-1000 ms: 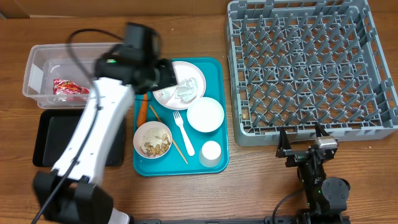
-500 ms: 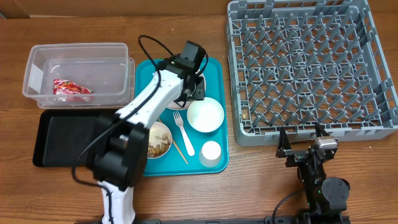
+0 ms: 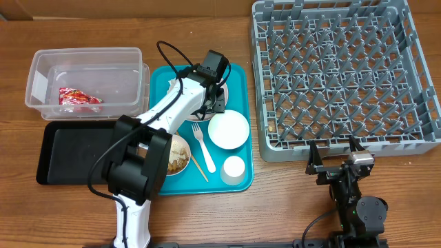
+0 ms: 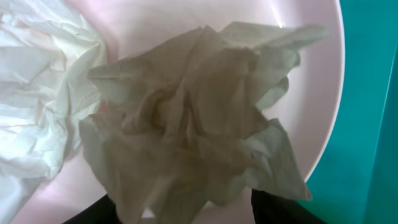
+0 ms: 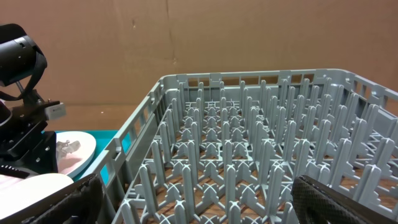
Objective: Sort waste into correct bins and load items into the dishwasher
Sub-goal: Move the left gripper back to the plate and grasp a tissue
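Note:
My left gripper (image 3: 215, 100) is down over the pink plate (image 3: 224, 91) on the teal tray (image 3: 238, 76). In the left wrist view its jaws (image 4: 186, 214) are open on either side of a crumpled beige napkin (image 4: 193, 118) lying on the plate (image 4: 311, 81). A second white napkin (image 4: 37, 106) lies to its left. My right gripper (image 3: 335, 153) is open and empty at the front edge of the grey dishwasher rack (image 3: 344, 69). In the right wrist view its jaws (image 5: 199, 208) face the rack (image 5: 249, 155).
The tray also holds a white bowl (image 3: 228, 129), a white cup (image 3: 234, 167), a bowl of food scraps (image 3: 173, 153), a white fork (image 3: 203, 146) and a wooden stick (image 3: 198, 165). A clear bin (image 3: 41, 65) with a red wrapper (image 3: 79, 98) and a black tray (image 3: 69, 151) stand at the left.
My left arm has swung right from the tray's left side and come down onto the pink plate. My right arm has not moved.

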Available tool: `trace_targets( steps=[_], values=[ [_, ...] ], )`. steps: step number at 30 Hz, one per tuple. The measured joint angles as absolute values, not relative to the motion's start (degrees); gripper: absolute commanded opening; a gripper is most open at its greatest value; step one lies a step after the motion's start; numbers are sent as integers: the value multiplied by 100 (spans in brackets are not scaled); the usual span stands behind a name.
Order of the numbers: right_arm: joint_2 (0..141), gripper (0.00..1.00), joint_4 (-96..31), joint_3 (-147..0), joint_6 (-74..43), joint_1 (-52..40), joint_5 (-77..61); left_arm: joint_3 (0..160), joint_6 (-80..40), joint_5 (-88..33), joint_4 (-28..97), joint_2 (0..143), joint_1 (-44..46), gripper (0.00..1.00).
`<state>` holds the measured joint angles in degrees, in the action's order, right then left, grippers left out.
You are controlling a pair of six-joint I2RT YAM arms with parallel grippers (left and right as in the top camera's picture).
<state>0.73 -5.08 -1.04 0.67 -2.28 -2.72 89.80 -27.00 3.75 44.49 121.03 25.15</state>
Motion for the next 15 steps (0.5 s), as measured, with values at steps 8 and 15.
trace_targets(
  steps=[8, 15],
  values=[
    [73, 100, -508, -104, 67, -228, -272, 8980, -2700, 375, 4431, 12103, 2515, 55],
    [73, 100, -506, -104, 67, -228, -272, 9295, -2443, 377, 4718, 12101, 2515, 63]
  ],
)
